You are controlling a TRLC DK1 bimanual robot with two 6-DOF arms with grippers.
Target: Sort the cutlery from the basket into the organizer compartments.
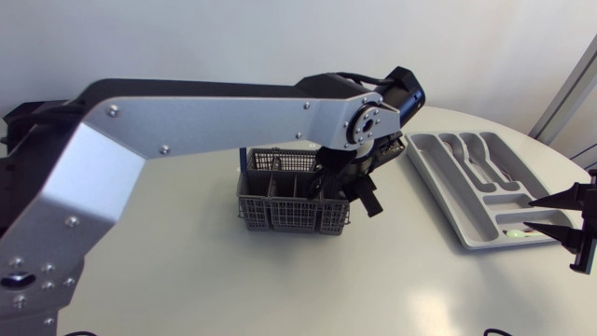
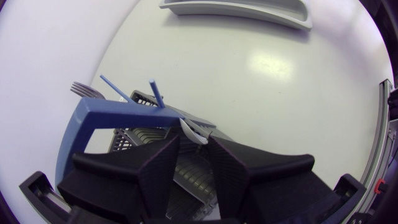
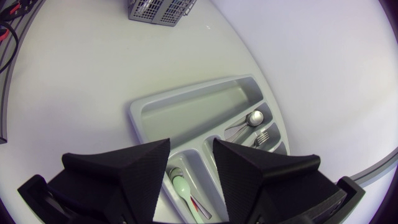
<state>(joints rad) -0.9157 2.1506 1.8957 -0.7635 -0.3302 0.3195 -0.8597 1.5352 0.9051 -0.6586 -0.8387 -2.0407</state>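
Left arm [image 1: 215,117]: enters from the left edge and extends past centre. Left wrist [image 1: 371,122]: bent downward. Left gripper [image 2: 194,142]: points straight down. Right gripper [image 1: 528,214]: at the right edge, angled downward and pointing inward, with its fingers [image 1: 550,199] spread apart.

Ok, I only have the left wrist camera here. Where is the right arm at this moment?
Observer: The right gripper hangs over the end of the organizer farthest from the basket.
Operator: Open or shut?
Observer: Open, holding nothing.
Operator: Anything in the organizer yet?
Observer: Yes: a metal spoon and a fork in compartments ahead of the right gripper, and a pale green spoon under it.
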